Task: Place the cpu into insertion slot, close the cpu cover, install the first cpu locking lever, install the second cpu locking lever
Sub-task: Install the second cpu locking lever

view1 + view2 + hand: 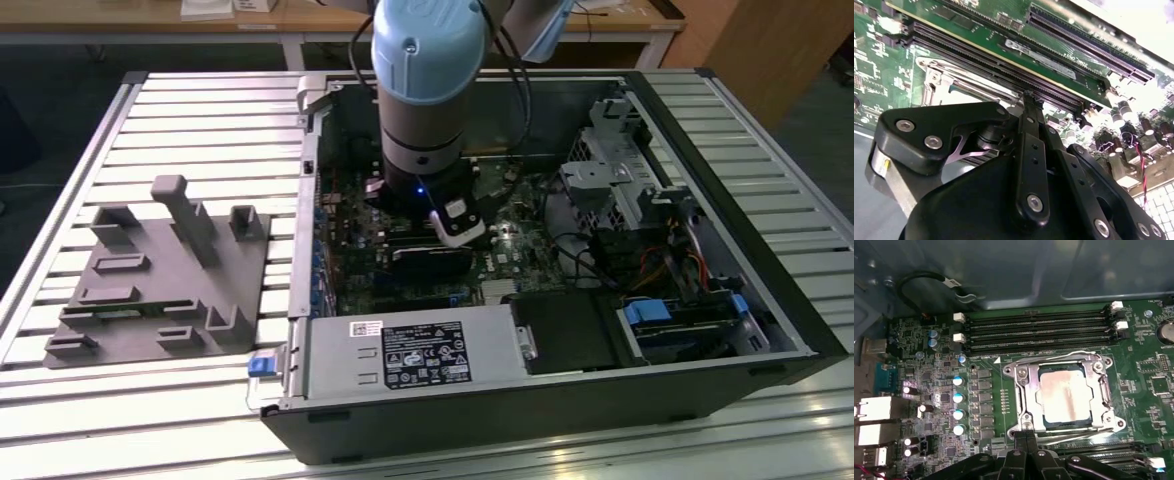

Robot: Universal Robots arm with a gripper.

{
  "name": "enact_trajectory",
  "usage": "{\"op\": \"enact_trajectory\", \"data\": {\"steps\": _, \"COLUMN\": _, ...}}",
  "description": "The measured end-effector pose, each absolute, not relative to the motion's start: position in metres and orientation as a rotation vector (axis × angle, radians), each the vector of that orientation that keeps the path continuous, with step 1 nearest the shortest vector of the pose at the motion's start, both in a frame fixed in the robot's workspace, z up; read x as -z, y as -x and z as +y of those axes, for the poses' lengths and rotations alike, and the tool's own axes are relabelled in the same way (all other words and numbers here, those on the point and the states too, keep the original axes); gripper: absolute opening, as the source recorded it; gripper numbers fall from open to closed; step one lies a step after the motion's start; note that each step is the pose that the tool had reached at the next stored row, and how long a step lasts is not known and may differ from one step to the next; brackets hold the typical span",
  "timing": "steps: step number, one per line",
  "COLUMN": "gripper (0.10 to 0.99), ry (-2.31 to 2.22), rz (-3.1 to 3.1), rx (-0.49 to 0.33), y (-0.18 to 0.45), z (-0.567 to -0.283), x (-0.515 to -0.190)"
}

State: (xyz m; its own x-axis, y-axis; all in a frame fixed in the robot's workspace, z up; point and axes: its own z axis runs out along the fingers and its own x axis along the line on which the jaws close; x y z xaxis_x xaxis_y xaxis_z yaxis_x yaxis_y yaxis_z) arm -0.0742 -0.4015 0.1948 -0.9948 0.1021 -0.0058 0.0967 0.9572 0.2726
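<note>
Where levers close, memory slots (1036,332) beside cpu cover (1064,395).

The arm (424,90) is a pale blue and grey tube with a black cable alongside. The gripper (1029,100) is black, its linkage bars studded with silver screws.

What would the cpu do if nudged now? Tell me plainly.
The cpu lies flat in the insertion slot with the cpu cover framing it, so it would probably not slide. It looks thin, rigid and light. Its smooth metal face likely offers little grip.
</note>
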Motion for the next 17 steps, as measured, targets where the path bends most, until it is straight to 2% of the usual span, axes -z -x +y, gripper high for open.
{"op": "enact_trajectory", "data": {"steps": 17, "gripper": 0.106, "ry": -0.157, "rz": 3.085, "rx": -0.451, "y": 0.0808, "z": -0.4013, "x": -0.1921}}
